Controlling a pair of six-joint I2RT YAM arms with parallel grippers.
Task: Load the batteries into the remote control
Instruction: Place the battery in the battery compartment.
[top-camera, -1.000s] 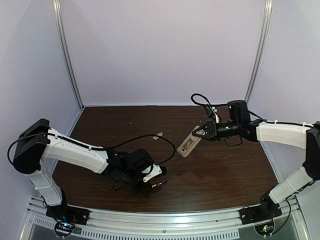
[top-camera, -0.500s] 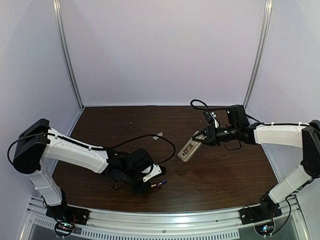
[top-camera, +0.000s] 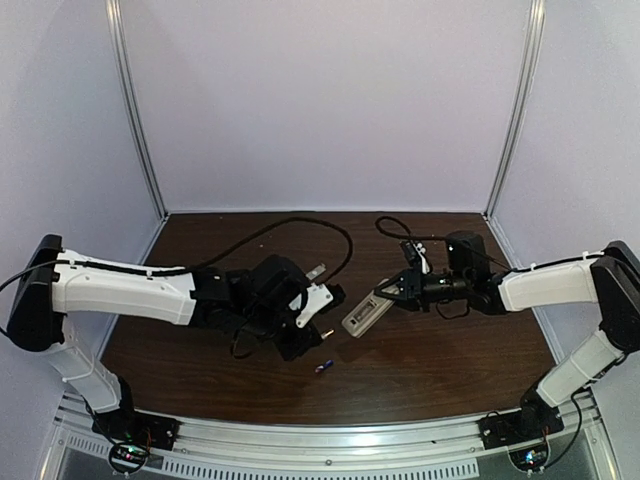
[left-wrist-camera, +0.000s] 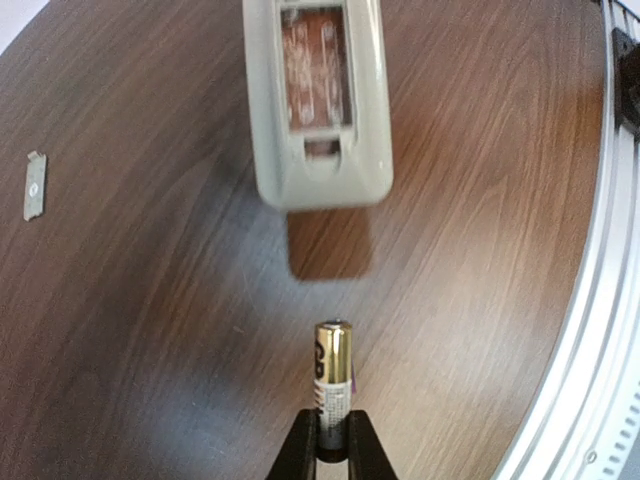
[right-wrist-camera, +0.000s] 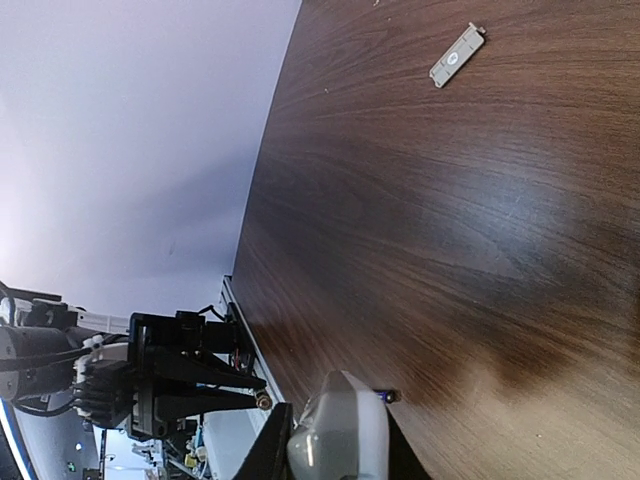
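Observation:
My left gripper (left-wrist-camera: 333, 445) is shut on the base of a gold and whitish battery (left-wrist-camera: 333, 372), held above the table and pointing at the remote control (left-wrist-camera: 316, 120). The remote's open battery bay faces this gripper, a short gap away. In the top view the left gripper (top-camera: 318, 325) is just left of the remote (top-camera: 362, 314). My right gripper (top-camera: 388, 292) is shut on the remote's far end and holds it tilted above the table; its wrist view shows the remote (right-wrist-camera: 340, 440) between the fingers. The blue-purple battery (top-camera: 322, 368) lies on the table and also shows in the right wrist view (right-wrist-camera: 388, 396).
The small grey battery cover (top-camera: 316, 271) lies on the table behind the grippers; it shows in the left wrist view (left-wrist-camera: 35, 186) and in the right wrist view (right-wrist-camera: 457, 56). A metal rail (top-camera: 320, 440) runs along the near edge. Pale walls enclose the brown table (top-camera: 430, 360).
My left gripper has risen from the near table and moved back and right toward the remote with the whitish battery. The blue-purple battery stays on the table. My right gripper brought the remote leftward.

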